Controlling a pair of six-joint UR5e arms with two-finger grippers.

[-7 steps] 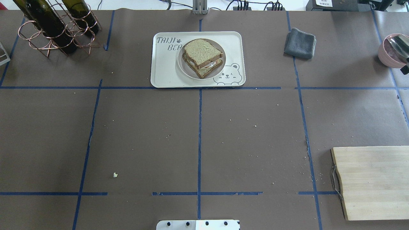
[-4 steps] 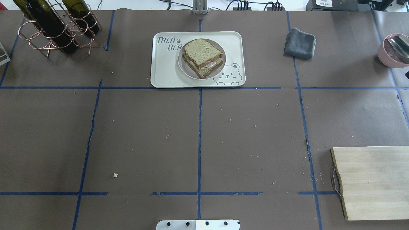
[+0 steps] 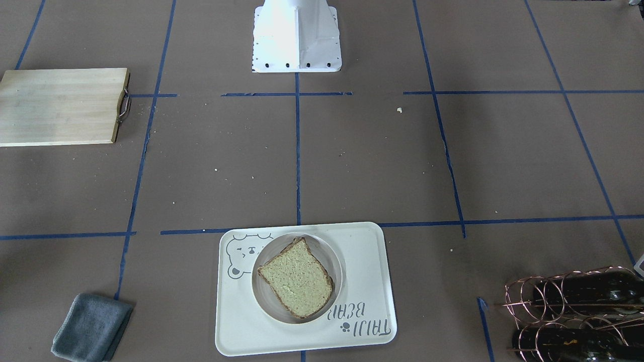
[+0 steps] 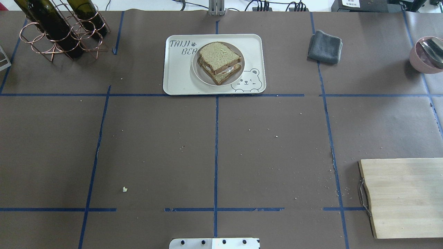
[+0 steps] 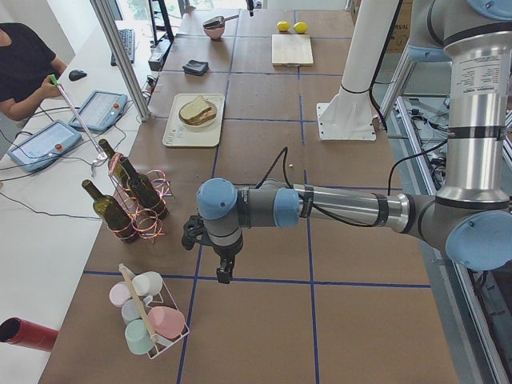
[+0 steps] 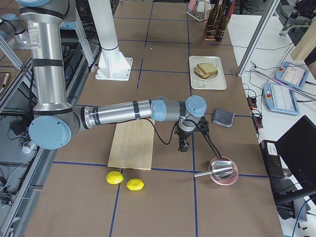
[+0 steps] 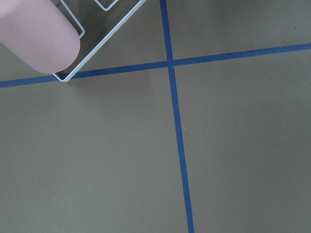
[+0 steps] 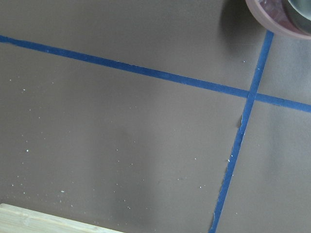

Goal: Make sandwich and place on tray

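Observation:
The sandwich (image 4: 218, 61) is two brown-crusted bread slices with white egg showing between them. It sits on a small round white plate (image 4: 199, 74) on the cream tray (image 4: 178, 77) with the bear drawing, at the far middle of the table. It also shows in the front-facing view (image 3: 297, 277). Neither gripper is in the overhead or front-facing view. My left gripper (image 5: 225, 270) hangs over bare table near the cup rack, far from the tray. My right gripper (image 6: 183, 144) hangs between the cutting board and the pink bowl. I cannot tell whether either is open or shut.
A copper rack of wine bottles (image 4: 59, 31) stands far left. A grey cloth (image 4: 325, 46) and a pink bowl (image 4: 424, 57) with a metal scoop are far right. A wooden cutting board (image 4: 405, 197) lies near right. A wire rack of cups (image 5: 148, 316) and two lemons (image 6: 124, 181) sit at the table ends.
A dark part of the right arm at the overhead view's right edge, by the pink bowl, has slid out of view. The sandwich and tray have not moved.

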